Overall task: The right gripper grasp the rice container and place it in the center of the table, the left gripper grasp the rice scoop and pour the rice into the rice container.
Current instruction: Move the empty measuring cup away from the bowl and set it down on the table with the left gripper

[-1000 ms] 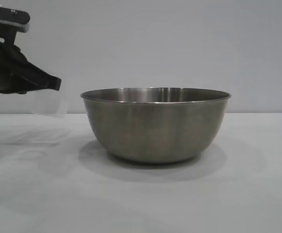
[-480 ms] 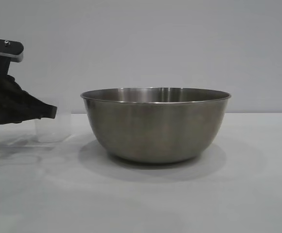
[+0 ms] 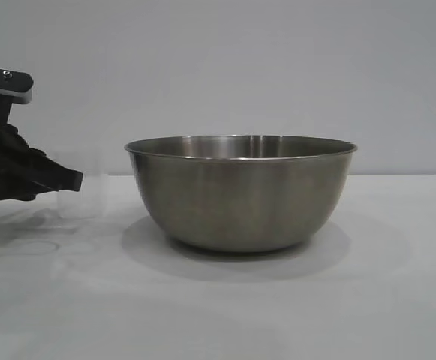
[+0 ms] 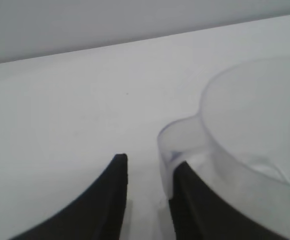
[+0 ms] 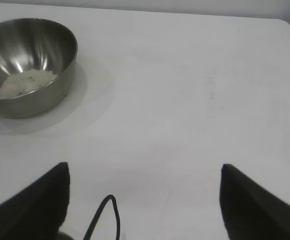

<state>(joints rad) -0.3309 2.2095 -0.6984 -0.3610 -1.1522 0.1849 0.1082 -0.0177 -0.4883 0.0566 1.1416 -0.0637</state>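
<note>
- Exterior view: rice container (image 3: 240, 195), steel bowl, upright at centre of the table (image 3: 278, 315); no lettering legible.
- Rice (image 5: 27, 82): small pale heap on the bowl floor.
- Rice scoop (image 3: 82, 196): translucent, upright at bowl's 9 o'clock, apart from it.
- Left gripper (image 3: 71, 180): narrowly parted around scoop's loop handle (image 4: 177, 142).
- Right gripper (image 5: 145, 200): wide apart, empty, away from the bowl.

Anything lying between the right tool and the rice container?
Nothing: in the right wrist view, only bare white table separates the open right tool from the rice container, which holds rice.
</note>
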